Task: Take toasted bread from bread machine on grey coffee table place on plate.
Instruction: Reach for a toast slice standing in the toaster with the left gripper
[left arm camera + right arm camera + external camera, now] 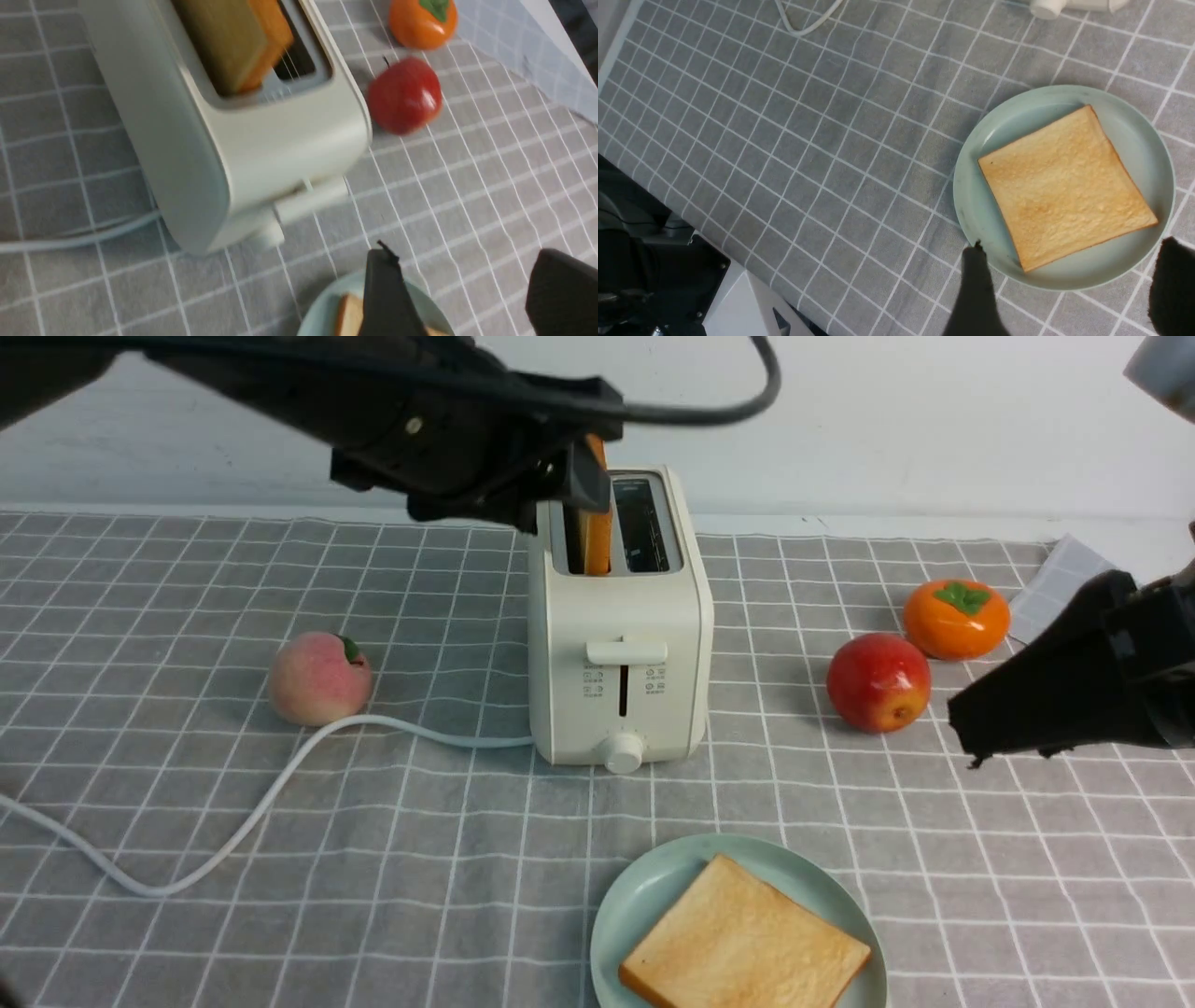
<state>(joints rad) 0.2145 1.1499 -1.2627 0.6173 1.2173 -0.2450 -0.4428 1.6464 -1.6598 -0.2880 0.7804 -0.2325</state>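
Front view: one toasted bread (597, 532) slice stands in the left slot of the bread machine (621, 644), a second slice (747, 943) lies on the plate (635, 905). Left hand (462, 270) and right hand (966, 737) are released, empty. Likely light, soft, crushable: pinch its raised top gently, lift straight; slot walls tight, worktop (420, 859) toward plate open

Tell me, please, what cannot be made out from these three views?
- Front view: the tips of the left gripper are hidden by its own dark body, which also covers part of the upright slice.
- Front view: the bread machine hides that slice's lower part, and its printed icons are too small to read.
- Front view: the bottom edge cuts off the plate.
- Left wrist view: motion blur softens the bread machine.
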